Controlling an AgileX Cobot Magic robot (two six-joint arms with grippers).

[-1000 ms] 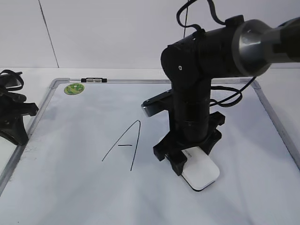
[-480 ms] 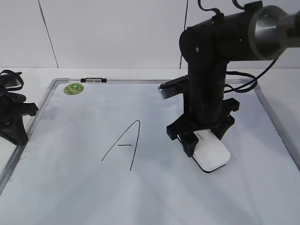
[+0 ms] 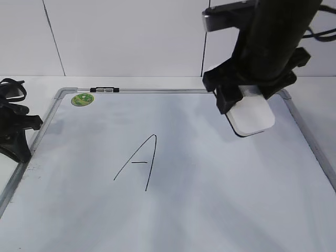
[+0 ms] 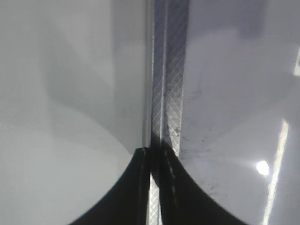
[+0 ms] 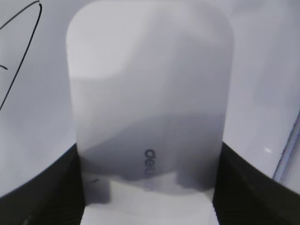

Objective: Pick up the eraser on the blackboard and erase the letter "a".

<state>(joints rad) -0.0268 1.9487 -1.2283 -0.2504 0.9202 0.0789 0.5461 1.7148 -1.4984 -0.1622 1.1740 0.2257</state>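
Observation:
The white eraser (image 3: 253, 116) hangs in the air over the far right part of the whiteboard (image 3: 210, 199), clear of its surface. My right gripper (image 3: 247, 94) is shut on it, one black finger on each long side. In the right wrist view the eraser (image 5: 150, 84) fills the frame between the fingers of that gripper (image 5: 150, 192), grey lettering on top. The letter "a" is in view. A tall capital "A" (image 3: 139, 163) is drawn mid-board, and part of its stroke (image 5: 27, 51) shows at the wrist view's top left. My left gripper (image 3: 14, 137) rests shut by the board's left edge.
The left wrist view shows the shut left gripper (image 4: 153, 157) over the board's silver frame (image 4: 168, 70). A round green sticker (image 3: 83, 99) and a small clip (image 3: 105, 90) sit at the board's far left corner. The frame's right rail (image 5: 290, 150) runs beside the eraser.
The right arm has risen and swung back to the right, carrying the eraser off the board surface near the capital "A" to a spot above the far right. The left arm has stayed put.

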